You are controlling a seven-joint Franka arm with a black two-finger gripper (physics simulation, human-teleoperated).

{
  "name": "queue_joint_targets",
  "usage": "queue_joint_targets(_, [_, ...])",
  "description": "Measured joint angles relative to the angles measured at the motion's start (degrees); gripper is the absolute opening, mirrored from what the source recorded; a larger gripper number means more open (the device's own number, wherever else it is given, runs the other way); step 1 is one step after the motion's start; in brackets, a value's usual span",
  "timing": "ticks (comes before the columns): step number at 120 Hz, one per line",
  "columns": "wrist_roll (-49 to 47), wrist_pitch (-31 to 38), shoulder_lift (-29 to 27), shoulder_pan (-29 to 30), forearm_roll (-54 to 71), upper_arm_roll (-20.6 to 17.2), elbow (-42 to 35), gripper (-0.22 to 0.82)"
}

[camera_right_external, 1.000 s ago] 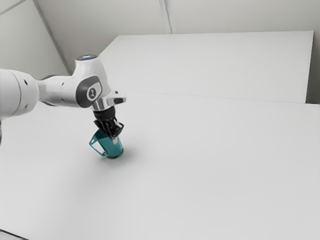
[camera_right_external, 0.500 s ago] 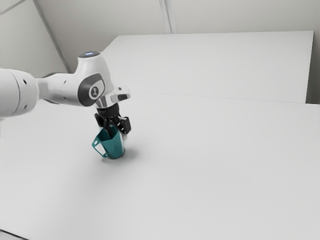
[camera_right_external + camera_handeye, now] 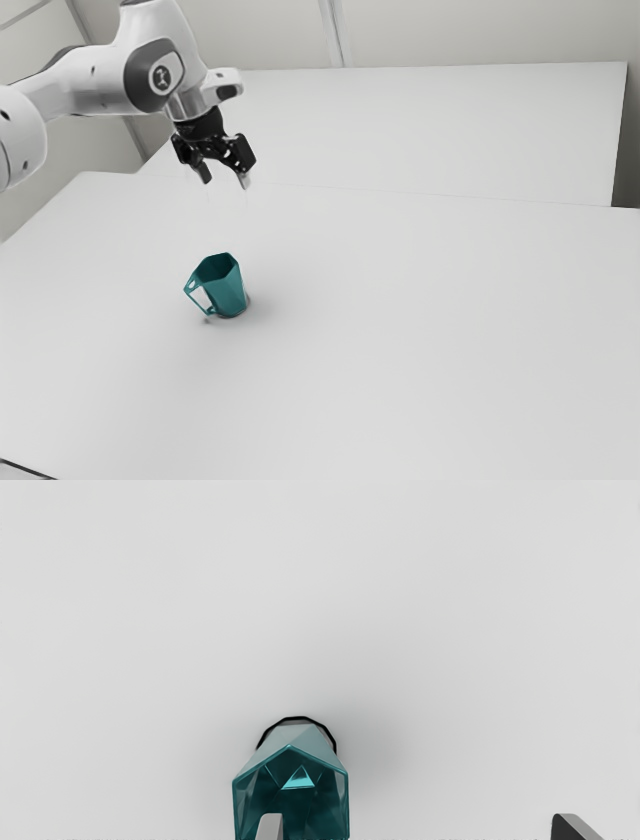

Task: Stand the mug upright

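High above the table, my gripper [image 3: 225,178] stands open with nothing between its fingers. Beneath it, the teal faceted mug [image 3: 227,288] stands upright on the table, its opening facing up and its handle toward the exterior view's left. In the wrist view the gripper [image 3: 417,825] has its fingertips wide apart. One fingertip overlaps the view of the mug [image 3: 300,735], hiding part of its opening; the mug's dark base edge shows beyond its wall.
The white table [image 3: 420,330] extends around the mug. Behind it is another white surface [image 3: 430,130], and a thin dark line crosses the exterior view's lower left corner.
My gripper has let go of the mug and risen well above it. The mug, tilted a second ago, has come upright and stayed on the table.
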Motion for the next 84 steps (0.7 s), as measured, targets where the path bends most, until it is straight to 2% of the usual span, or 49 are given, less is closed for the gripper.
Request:
queue_joint_targets(32, [0.1,-8.3,0.3,0.0,0.3,0.0,9.0,0.6])
queue_joint_targets(53, [0.2,-11.8,0.0,0.0,0.0,0.0,9.6,0.6])
queue_joint_targets(84, [0.3,-13.5,-0.1,0.0,-0.2,0.1,9.7,0.6])
